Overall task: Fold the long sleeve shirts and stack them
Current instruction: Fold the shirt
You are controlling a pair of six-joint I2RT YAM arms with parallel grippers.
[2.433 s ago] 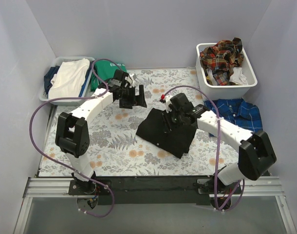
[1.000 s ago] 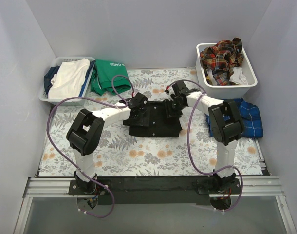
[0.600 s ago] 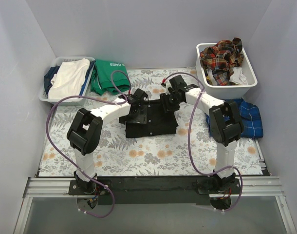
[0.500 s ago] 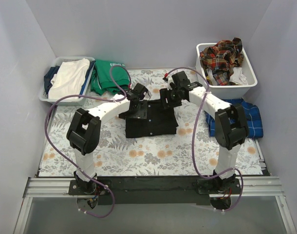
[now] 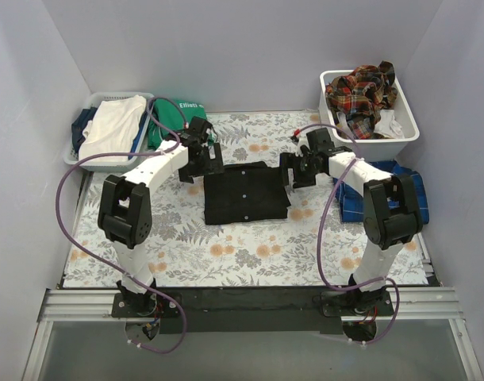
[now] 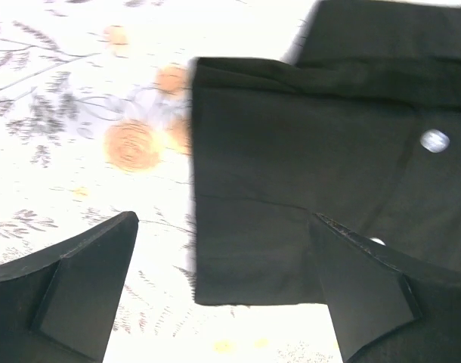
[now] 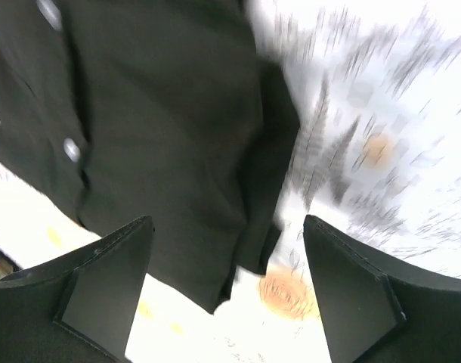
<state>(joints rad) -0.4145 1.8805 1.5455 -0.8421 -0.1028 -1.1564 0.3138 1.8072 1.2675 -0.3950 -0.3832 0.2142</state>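
1. At the middle of the flowered table (image 5: 147, 238) the black shirt (image 5: 246, 193) lies folded into a compact rectangle, pale buttons showing on top; the left wrist view shows a layered lip along one edge, and I judge that loose layer could flip open if brushed.
2. Just beside the shirt's far-left corner hangs the left gripper (image 5: 201, 161), its fingers spread wide and holding nothing; the right gripper (image 5: 297, 171) is likewise spread wide and empty at the far-right edge; a finger dragged low across the cloth could catch the hem and undo the fold.
3. Near the table's right edge lies the blue plaid shirt (image 5: 405, 190), partly under the right arm; if the black bundle must be moved onto it, pinching only the top layer would let the rest unroll in transit.
4. Beyond that, the red-orange plaid shirts (image 5: 361, 91) sit tangled in the white bin (image 5: 409, 131); pulling one may drag another out with it.
5. Close behind the left gripper lies the green top (image 5: 172, 123), beside the basket (image 5: 75, 155); a misaimed reach could take it by mistake.
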